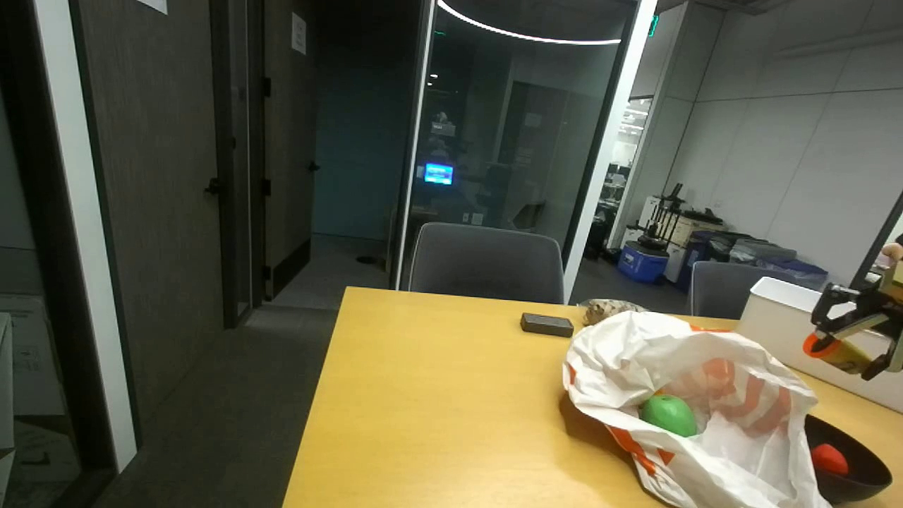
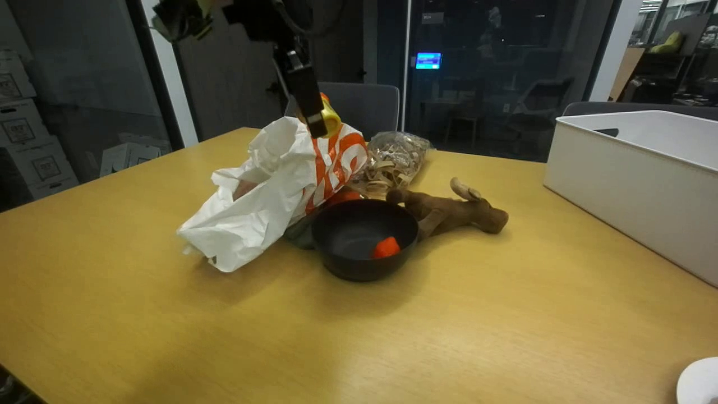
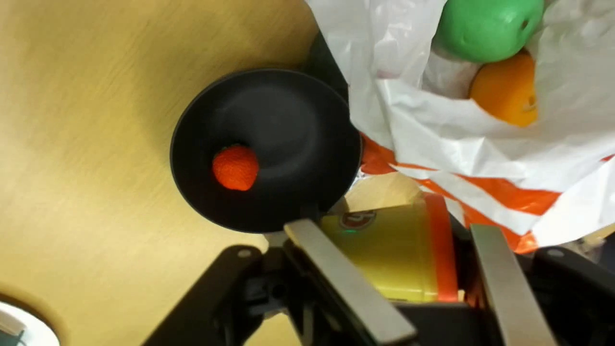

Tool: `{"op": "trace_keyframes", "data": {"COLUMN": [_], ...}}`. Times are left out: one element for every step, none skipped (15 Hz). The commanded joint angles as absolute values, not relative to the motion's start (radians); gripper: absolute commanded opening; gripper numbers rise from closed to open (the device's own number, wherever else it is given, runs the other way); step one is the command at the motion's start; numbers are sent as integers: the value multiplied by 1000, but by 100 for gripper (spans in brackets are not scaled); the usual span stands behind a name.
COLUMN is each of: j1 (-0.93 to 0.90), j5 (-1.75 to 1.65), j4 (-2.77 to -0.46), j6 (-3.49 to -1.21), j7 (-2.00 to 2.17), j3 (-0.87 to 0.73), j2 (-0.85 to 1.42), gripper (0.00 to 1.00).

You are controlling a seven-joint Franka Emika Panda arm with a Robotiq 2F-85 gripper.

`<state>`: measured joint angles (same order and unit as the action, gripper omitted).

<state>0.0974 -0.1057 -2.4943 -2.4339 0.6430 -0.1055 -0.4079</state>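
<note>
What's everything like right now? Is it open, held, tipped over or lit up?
Gripper: closed on the tub
Tub: held in the air, tilted
Bag: open, with fruit inside
Green fruit: in the bag
Orange fruit: in the bag
Bowl: upright
Strawberry: in the bowl
Bin: open on top, bottom hidden
Screen: lit

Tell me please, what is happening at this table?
The robot's black gripper holds a yellow cylindrical container with an orange rim in the air over a yellowish table. On it lies an open white plastic bag with orange print, a round green fruit and a round orange fruit inside. Beside the bag stands a round black bowl with a red strawberry in it. The container touches neither bag nor bowl.
</note>
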Motion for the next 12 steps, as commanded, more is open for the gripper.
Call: {"op": "trace_keyframes", "data": {"j1": [67,47,23,-6,-36,-68,-95,-120,-135,-135,-112,-69], "j5": [-20,15,53,95,137,182,220,258,286,291,256,181], "j4": [-2571,-2570,-2571,-2568,-2563,-2553,-2547,-2534,-2519,-2500,-2477,-2457], "j6": [-2409,-2415,-2423,-2431,-2436,-2431,-2423,-2401,-2374,-2330,-2281,-2262], "j7": [479,442,400,359,316,271,223,180,142,121,144,227], "j3": [-51,-36,-27,-24,-23,-25,-30,-36,-37,-31,-9,29], "j2": [-558,-555,-550,-532,-510,-479,-454,-419,-381,-340,-293,-246], "gripper": [33,33,33,33,33,33,33,33,33,33,33,33]}}
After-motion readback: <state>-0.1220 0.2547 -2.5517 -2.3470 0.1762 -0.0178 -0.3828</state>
